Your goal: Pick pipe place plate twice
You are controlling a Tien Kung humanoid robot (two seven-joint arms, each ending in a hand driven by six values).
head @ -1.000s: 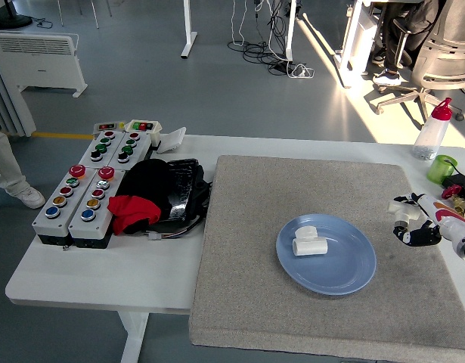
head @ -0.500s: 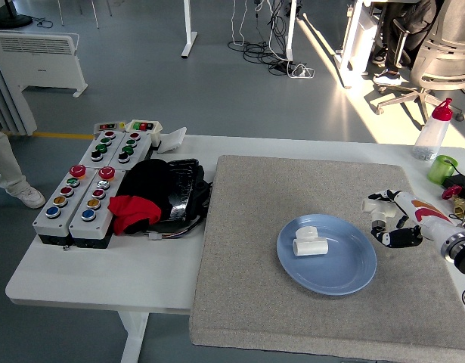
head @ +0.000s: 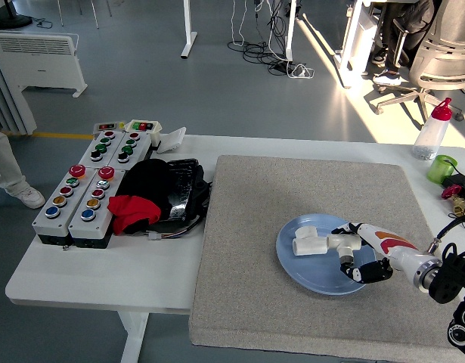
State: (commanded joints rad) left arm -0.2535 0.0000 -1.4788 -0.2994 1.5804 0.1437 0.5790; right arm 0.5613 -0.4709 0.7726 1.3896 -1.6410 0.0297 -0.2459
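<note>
A light blue plate (head: 315,277) lies on the grey mat. One white pipe fitting (head: 305,240) rests on the plate's left part. My right hand (head: 359,255) hovers over the plate's right part, fingers curled around a second white pipe piece (head: 341,243), which sits just right of the first fitting. Whether that piece touches the plate I cannot tell. My left arm does not show.
A grey mat (head: 247,227) covers the table's right half. At the left stand button boxes (head: 81,198) and a black and red bundle (head: 153,195). A spray bottle (head: 431,131) and green cup (head: 441,168) stand at the far right.
My right hand has travelled left from the mat's right edge to above the plate, carrying the white pipe piece. The fitting on the plate has not moved.
</note>
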